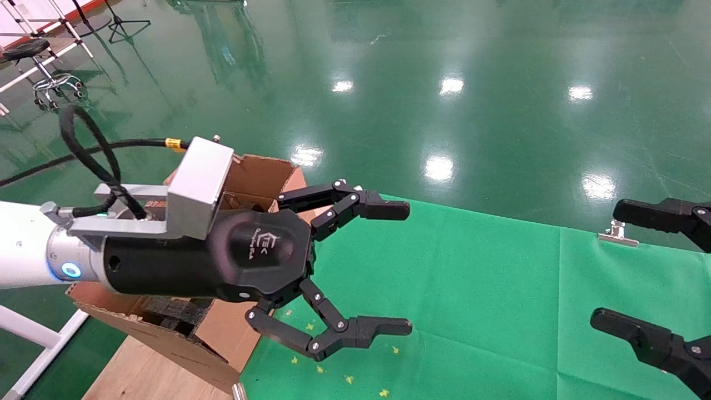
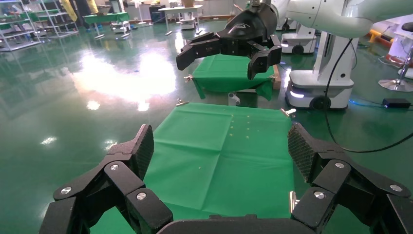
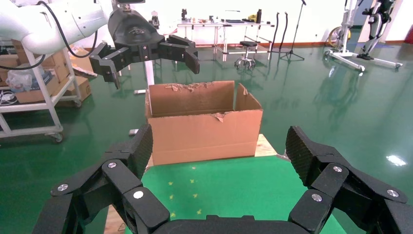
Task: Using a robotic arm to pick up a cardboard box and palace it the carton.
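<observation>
The robotic arm, my left one, is white with a black wrist (image 1: 166, 266). Its gripper (image 1: 409, 268) is open and empty, held in the air past the carton's near corner and over the green cloth (image 1: 472, 311). It also shows in the right wrist view (image 3: 153, 70), above the carton. The carton (image 1: 258, 172) is a large brown box with torn flaps and dark foam pieces (image 1: 172, 311) inside; it also shows in the right wrist view (image 3: 204, 129). The small taped cardboard box is not in view. My right gripper (image 1: 605, 264) is open and empty at the cloth's right side.
The cloth is clipped to the table by a metal clip (image 1: 617, 236) at the far edge. Bare wood (image 1: 139, 372) shows under the carton. Small yellow marks (image 1: 350, 379) dot the cloth. A stool (image 1: 33, 55) and a stand stand far off on the green floor.
</observation>
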Motion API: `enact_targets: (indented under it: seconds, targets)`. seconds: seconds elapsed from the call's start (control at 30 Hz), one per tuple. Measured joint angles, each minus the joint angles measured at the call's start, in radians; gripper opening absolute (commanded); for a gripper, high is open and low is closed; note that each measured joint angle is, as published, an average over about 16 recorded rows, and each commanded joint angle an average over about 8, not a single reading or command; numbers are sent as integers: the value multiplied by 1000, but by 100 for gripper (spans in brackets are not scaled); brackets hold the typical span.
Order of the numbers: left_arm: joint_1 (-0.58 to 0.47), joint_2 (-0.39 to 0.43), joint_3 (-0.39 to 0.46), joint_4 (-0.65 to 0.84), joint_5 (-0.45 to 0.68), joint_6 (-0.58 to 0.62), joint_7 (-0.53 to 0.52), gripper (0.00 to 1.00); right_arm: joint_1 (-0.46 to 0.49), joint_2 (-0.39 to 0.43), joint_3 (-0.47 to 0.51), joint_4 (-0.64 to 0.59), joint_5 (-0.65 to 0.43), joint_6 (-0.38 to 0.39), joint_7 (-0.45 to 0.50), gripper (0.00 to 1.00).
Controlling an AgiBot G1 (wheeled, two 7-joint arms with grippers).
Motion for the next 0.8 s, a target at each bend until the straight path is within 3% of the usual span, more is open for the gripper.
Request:
enact_targets:
  seconds: [0.8]
  targets:
    - [-1,0,1,0,1,0,0,100,0,0,0,0,0,0,0,100]
